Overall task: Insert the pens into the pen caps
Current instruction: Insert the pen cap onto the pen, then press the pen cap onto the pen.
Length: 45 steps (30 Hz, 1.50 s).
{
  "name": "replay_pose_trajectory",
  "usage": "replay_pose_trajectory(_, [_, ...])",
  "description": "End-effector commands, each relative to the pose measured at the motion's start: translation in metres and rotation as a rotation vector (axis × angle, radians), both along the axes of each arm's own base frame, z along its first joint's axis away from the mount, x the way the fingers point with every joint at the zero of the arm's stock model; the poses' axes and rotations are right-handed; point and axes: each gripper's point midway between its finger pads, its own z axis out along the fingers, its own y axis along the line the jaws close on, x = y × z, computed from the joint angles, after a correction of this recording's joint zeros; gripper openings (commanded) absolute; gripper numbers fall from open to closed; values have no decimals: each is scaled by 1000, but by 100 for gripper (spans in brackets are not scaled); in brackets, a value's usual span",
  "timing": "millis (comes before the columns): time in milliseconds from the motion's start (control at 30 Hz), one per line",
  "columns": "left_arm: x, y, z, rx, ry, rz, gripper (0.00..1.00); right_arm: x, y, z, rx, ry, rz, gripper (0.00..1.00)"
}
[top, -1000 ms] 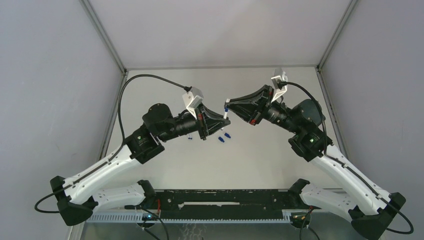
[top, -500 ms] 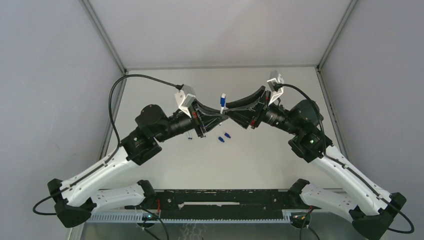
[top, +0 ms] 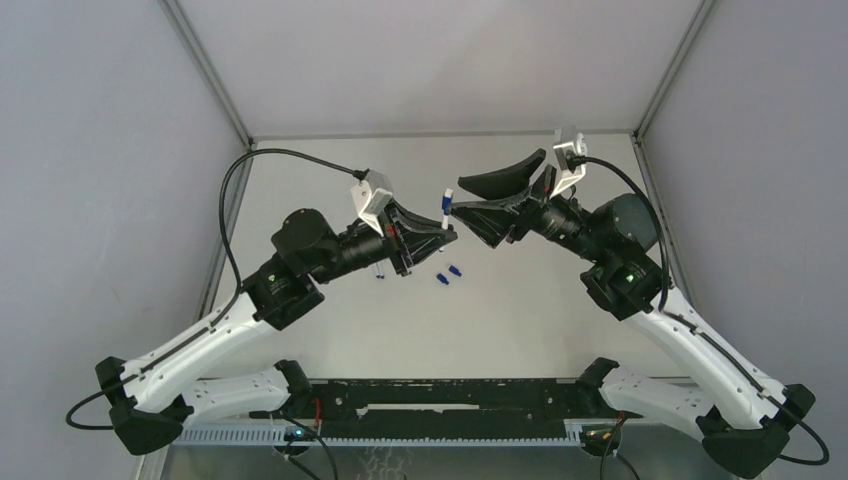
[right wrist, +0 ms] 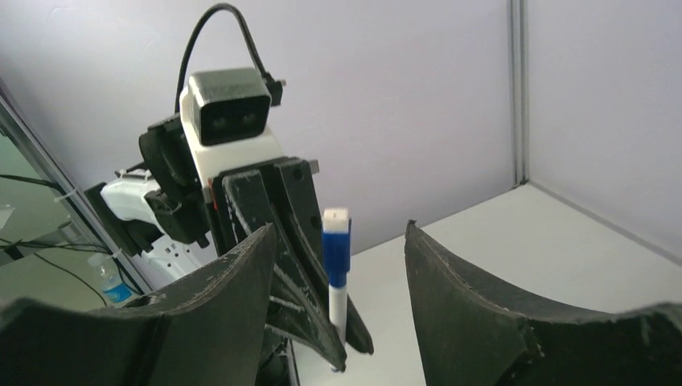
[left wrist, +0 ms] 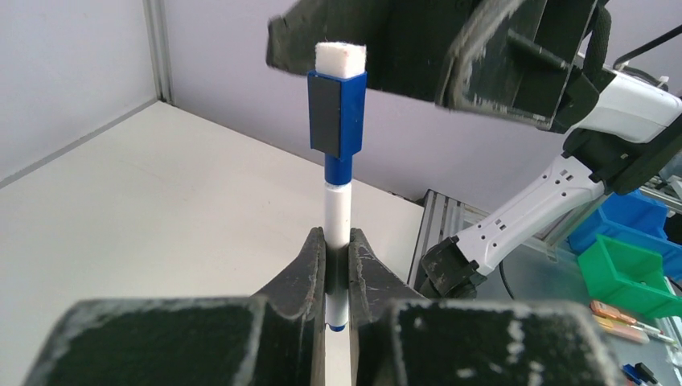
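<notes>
My left gripper (top: 446, 233) (left wrist: 337, 238) is shut on a white pen (left wrist: 337, 211) (top: 445, 214) that stands upright above the table. A dark blue pen cap (left wrist: 337, 121) (top: 448, 197) (right wrist: 336, 256) sits on the pen's upper end, with a white tip showing on top. My right gripper (top: 458, 197) (right wrist: 339, 228) is open, one finger on each side of the cap and clear of it. Two loose blue caps (top: 455, 270) (top: 441, 278) lie on the table under the grippers. Another small white and blue piece (top: 380, 272) lies beneath the left arm.
The white table (top: 520, 320) is enclosed by grey walls on the left, back and right. The left wrist camera housing (right wrist: 229, 121) faces the right gripper. Both arms meet above the middle of the table.
The right gripper has opened and let go of the cap, which stays on the pen. The left gripper still holds the pen, shifted slightly up.
</notes>
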Motion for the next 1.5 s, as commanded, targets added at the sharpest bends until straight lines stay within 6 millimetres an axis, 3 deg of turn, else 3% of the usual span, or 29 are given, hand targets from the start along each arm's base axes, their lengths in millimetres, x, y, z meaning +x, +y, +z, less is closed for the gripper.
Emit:
replay_pose_trajectory(0, [-6,-2,14,-33,-46,-35,0,0,-7,40,64,-98,-45,67])
replay_pose_trajectory(267, [-6,-4,11,-22,-39,-43,0,6,5,38,25,-75,-16,67])
replay_pose_trajectory(600, [-6,-4,11,-22,-40,-40,0,13,11,21,-25,-25,-17,58])
replay_pose_trajectory(1133, [-3,-6,11,-21,-33,-34,0,2,16,15,-52,-25,55,19])
replay_pose_trajectory(1367, [2,-2,13,-36,-28,5,0,0,18,-1,-104,3,71,2])
replay_pose_trajectory(1467, [2,2,18,-47,-39,18,0,3,19,-10,-135,25,59,0])
